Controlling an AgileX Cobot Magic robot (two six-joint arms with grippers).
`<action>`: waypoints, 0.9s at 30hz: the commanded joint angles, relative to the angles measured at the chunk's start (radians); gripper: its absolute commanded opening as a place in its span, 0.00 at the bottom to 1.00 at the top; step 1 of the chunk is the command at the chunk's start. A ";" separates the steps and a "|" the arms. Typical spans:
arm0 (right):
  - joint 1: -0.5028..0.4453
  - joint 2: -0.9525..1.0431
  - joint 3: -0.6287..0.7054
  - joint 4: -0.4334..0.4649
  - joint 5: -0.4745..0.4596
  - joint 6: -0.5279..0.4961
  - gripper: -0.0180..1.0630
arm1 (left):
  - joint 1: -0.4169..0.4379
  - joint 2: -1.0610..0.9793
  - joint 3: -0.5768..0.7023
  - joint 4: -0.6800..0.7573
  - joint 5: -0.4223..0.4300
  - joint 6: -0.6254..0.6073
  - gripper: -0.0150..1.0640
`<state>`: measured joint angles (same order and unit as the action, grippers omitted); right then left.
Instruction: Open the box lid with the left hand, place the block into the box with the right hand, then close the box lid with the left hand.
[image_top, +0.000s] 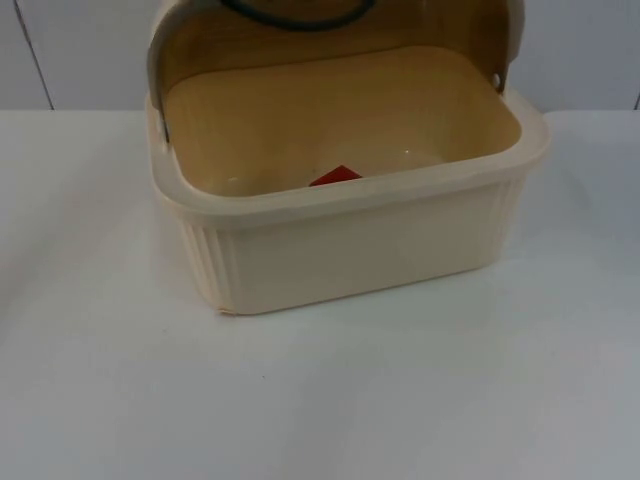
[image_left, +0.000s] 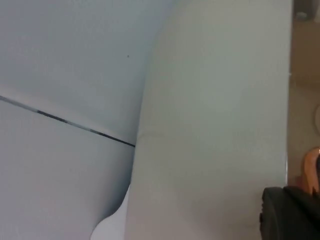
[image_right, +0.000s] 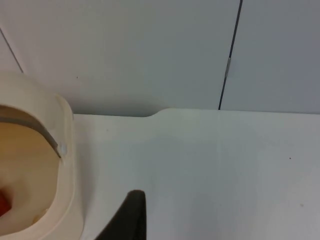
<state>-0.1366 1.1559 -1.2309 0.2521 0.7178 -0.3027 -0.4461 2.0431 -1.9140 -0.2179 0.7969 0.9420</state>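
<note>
- I see the box (image_top: 350, 240) sitting on the white bench (image_top: 320, 400) with its lid (image_top: 330, 45) swung up and back, so I count the opening step as done.
- A red block (image_top: 336, 176) lies on the floor of the box, close behind the front wall; the front rim hides most of it. I judge the placing step done too.
- From the right wrist view the block (image_right: 3, 202) shows as a red patch inside the box (image_right: 62, 165), which stands just beside the right gripper (image_right: 131, 215). That gripper hangs over bare bench (image_right: 210, 170) outside the box and carries nothing that I can make out; I cannot tell how its jaws stand.
- The left gripper (image_left: 290, 212) is close against a broad pale surface, probably the raised lid (image_left: 215, 125), though the view is too tight for me to be sure. I cannot tell whether its jaws are spread or pinching the lid.
- What is left, in my judgement, is the last step: the left arm bringing the lid down onto the box.
</note>
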 joint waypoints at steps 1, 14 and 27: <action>-0.001 -0.009 -0.005 -0.006 0.011 0.000 0.99 | -0.023 0.001 0.005 0.028 0.037 -0.034 0.01; -0.001 -0.047 -0.005 -0.006 0.020 0.000 0.99 | -0.088 0.001 0.005 0.102 0.065 -0.071 0.01; -0.001 -0.057 -0.005 -0.006 0.018 0.000 0.99 | -0.113 -0.042 0.071 0.035 0.071 -0.113 0.01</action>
<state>-0.1366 1.1070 -1.2332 0.2521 0.7385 -0.3027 -0.5551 2.0266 -1.8792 -0.1613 0.8724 0.8370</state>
